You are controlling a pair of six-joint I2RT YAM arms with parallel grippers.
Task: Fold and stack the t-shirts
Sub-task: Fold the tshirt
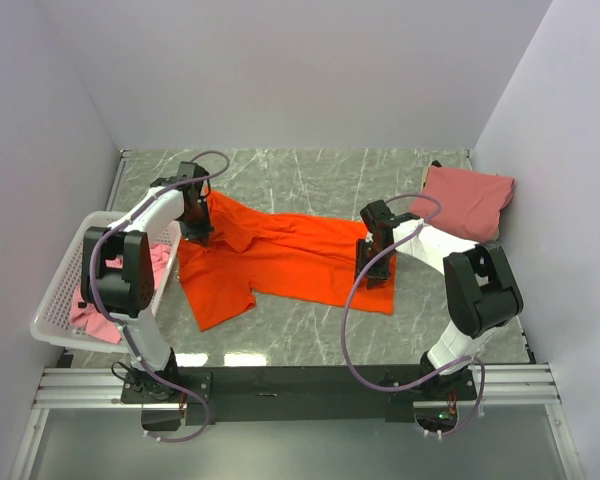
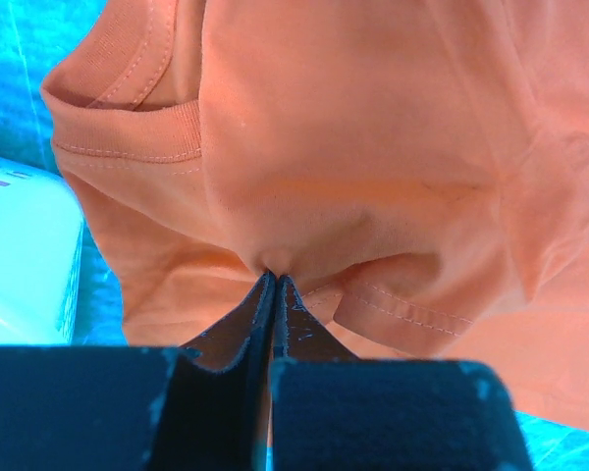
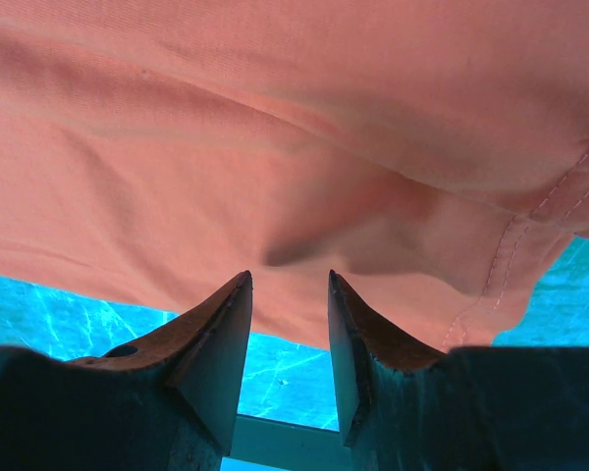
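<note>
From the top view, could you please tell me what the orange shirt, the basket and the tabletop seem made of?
Orange shirt: soft matte knit cloth, creased, stitched hems.
Basket: white perforated plastic, probably.
Tabletop: smooth grey marble look, veined; possibly laminate.

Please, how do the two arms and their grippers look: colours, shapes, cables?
Both the left arm and the right arm have white rounded links joined by bulky black joint housings. A pale lilac cable loops loosely along each one. The left gripper and right gripper are black, with two dark wedge-shaped fingers tapering to thin tips. No markings are visible.
</note>
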